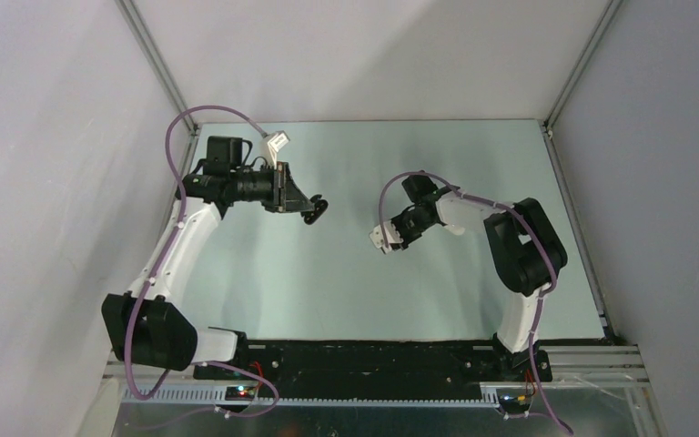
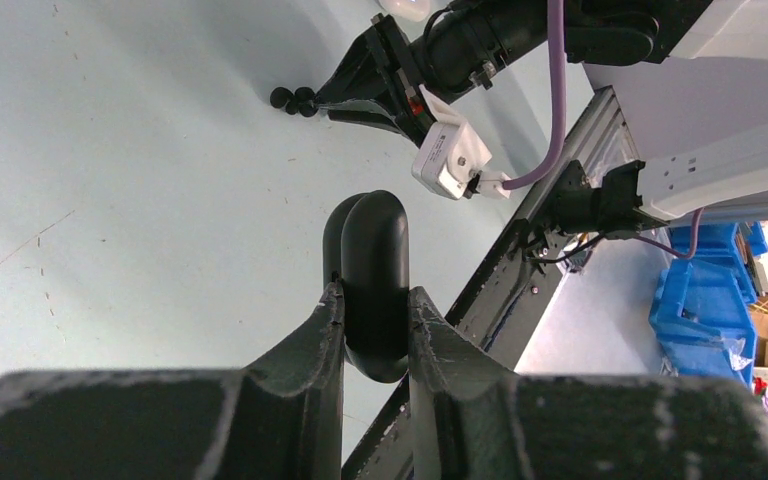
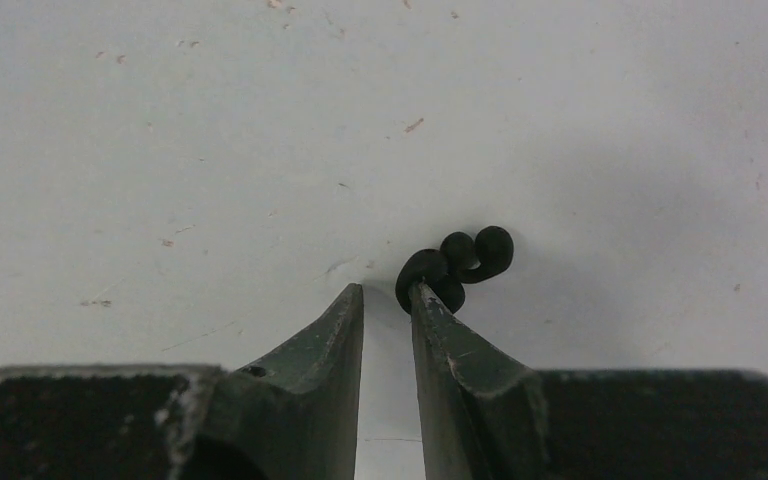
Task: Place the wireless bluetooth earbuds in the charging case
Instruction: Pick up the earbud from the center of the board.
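My left gripper (image 2: 375, 295) is shut on a black oval charging case (image 2: 372, 250) and holds it edge-on above the table; the same gripper (image 1: 314, 209) shows in the top view. Two black earbuds (image 3: 460, 258) lie bunched together on the table. My right gripper (image 3: 385, 290) points down at the table with its jaws a narrow gap apart and nothing between them. The buds sit just past its right fingertip (image 3: 422, 300), touching it. From the left wrist view the black earbuds (image 2: 295, 100) lie at the tip of the right gripper (image 2: 320, 100).
A small white rounded thing (image 2: 405, 6) shows at the top edge of the left wrist view, behind the right arm. The pale table (image 1: 346, 291) ends at grey walls on three sides. The black base rail (image 1: 364, 360) runs along the near edge.
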{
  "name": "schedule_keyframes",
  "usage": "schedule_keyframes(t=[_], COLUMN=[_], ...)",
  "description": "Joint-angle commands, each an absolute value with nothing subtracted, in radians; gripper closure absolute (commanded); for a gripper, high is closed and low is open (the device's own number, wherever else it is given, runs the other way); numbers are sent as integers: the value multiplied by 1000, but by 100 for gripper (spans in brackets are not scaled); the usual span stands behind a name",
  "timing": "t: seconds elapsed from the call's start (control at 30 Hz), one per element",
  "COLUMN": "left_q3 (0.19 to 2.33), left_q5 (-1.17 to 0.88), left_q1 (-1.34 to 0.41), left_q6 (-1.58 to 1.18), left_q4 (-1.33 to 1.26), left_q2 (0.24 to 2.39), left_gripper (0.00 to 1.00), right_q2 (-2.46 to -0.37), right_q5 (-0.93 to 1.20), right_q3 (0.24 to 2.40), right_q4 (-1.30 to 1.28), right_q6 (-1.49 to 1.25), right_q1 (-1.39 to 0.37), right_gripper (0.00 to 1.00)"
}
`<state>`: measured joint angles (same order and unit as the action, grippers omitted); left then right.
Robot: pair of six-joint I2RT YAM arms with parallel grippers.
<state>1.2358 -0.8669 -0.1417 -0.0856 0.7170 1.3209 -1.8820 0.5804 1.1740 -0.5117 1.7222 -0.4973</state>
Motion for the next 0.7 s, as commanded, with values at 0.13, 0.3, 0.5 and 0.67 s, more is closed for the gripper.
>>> schedule_keyframes(t=[0.13,0.3,0.5,0.67], left_q3=[1269,1270,1265,1263], left_q5=[-871,-871,-868,-870], left_q1=[-129,-129,-129,-129], left_q6=[-67,-67,-63,-63], left_q4=[710,711,711,710], left_q2=[1325,1326,1327,1326], left_gripper=[100,100,100,100], right_q2=[-1923,-1920,-1920,-1911], right_q5=[560,565,573,589], right_q3=[1214,1213,1213,1213], right_q4=[-477,-458,-410,-363], right_q6=[1735,1736,1733,1726], right_q1=[-498,-501,-505,-509], right_gripper=[70,70,70,72])
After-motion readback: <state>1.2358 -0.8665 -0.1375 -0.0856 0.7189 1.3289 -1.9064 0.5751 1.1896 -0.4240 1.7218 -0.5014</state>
